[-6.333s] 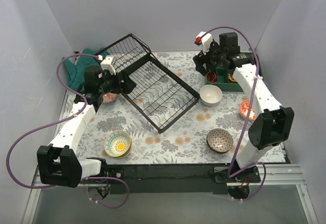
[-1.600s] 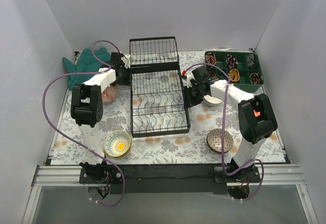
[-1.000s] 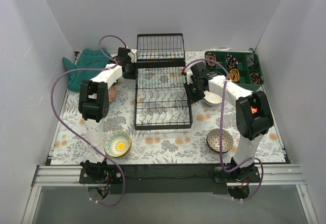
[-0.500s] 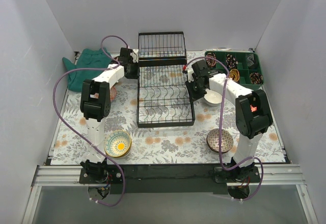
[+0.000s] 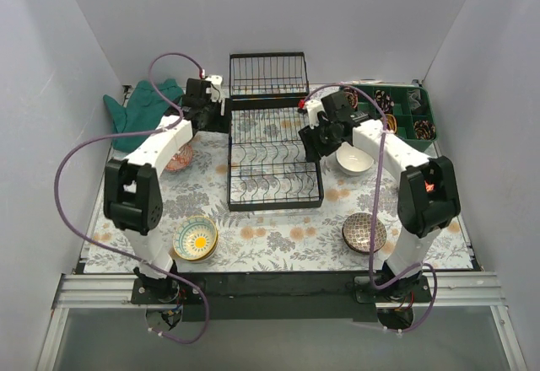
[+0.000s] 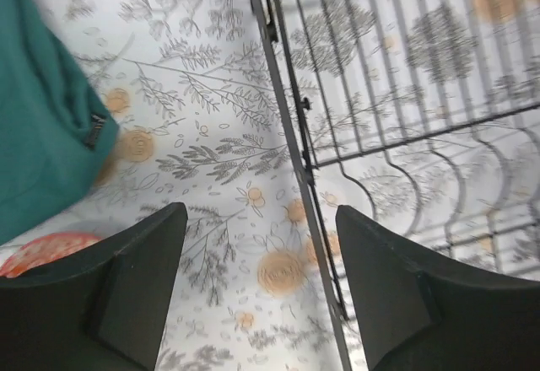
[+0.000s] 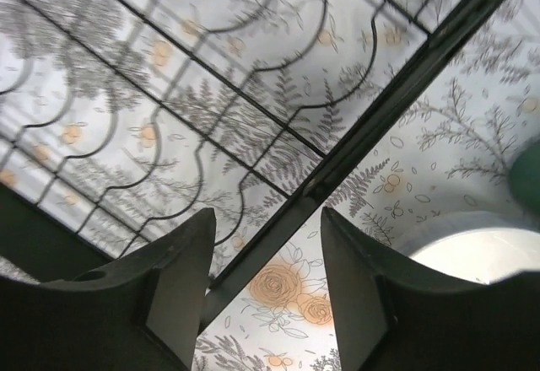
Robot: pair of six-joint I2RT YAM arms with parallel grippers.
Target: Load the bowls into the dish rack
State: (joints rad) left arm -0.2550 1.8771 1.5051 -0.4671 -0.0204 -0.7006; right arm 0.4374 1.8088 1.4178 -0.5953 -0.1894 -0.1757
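Note:
The black wire dish rack [image 5: 274, 164] lies flat mid-table with its hinged grid panel [image 5: 268, 74] raised at the back. My left gripper [image 5: 219, 119] hovers at the rack's back-left corner, open, with the side rail [image 6: 295, 147] running between its fingers [image 6: 139, 287] untouched. My right gripper [image 5: 314, 139] is open over the right rail [image 7: 380, 126]. Outside the rack sit a white bowl [image 5: 354, 162] [image 7: 472, 253], a dark patterned bowl [image 5: 364, 233], a yellow-flowered bowl [image 5: 196, 238] and a red-orange bowl [image 5: 179, 158] [image 6: 42, 249].
A green compartment tray [image 5: 419, 139] with small items stands at the back right. A teal cloth [image 5: 139, 110] [image 6: 42, 135] lies at the back left, next to the red-orange bowl. The enclosure's walls rise on three sides.
Both grippers, shut on the rack's side rails before, have opened and let go. The left arm has swung outward. The rack stays squared mid-table.

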